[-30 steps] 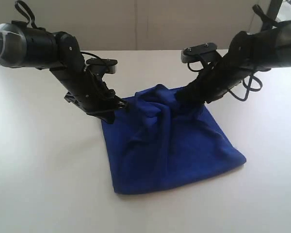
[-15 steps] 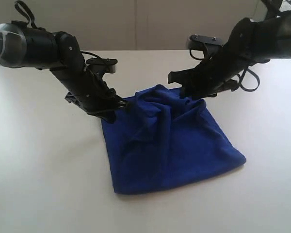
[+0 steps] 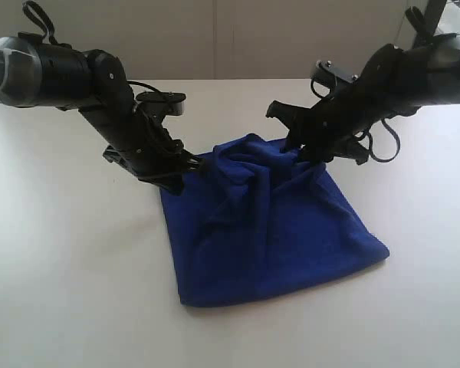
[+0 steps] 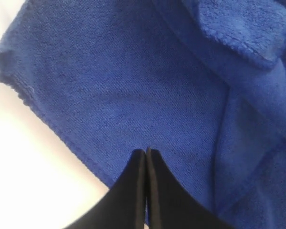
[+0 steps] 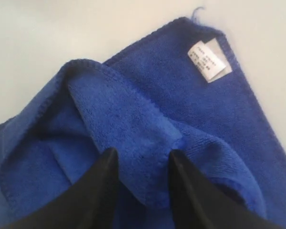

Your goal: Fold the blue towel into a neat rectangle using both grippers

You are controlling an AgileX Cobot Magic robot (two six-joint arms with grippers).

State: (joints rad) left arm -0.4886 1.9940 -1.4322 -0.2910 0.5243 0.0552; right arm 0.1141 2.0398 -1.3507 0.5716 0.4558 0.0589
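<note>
The blue towel (image 3: 268, 230) lies on the white table, flat at the front and bunched into raised folds along its back edge. My left gripper (image 3: 190, 169) is down at the towel's back left corner. In the left wrist view its fingers (image 4: 146, 150) are pressed together over flat cloth (image 4: 133, 86), with none seen between them. My right gripper (image 3: 290, 138) hovers just above the bunched back right part. In the right wrist view it (image 5: 143, 152) stands open over a raised fold (image 5: 148, 124), holding nothing.
The white table (image 3: 77, 268) surrounds the towel on all sides. A white care label (image 5: 209, 59) is sewn near one towel corner. Both arms slant in from the back left and back right.
My right gripper has turned over the towel's back edge, fingers still spread above the folds. The left arm and the towel have stayed as they were.
</note>
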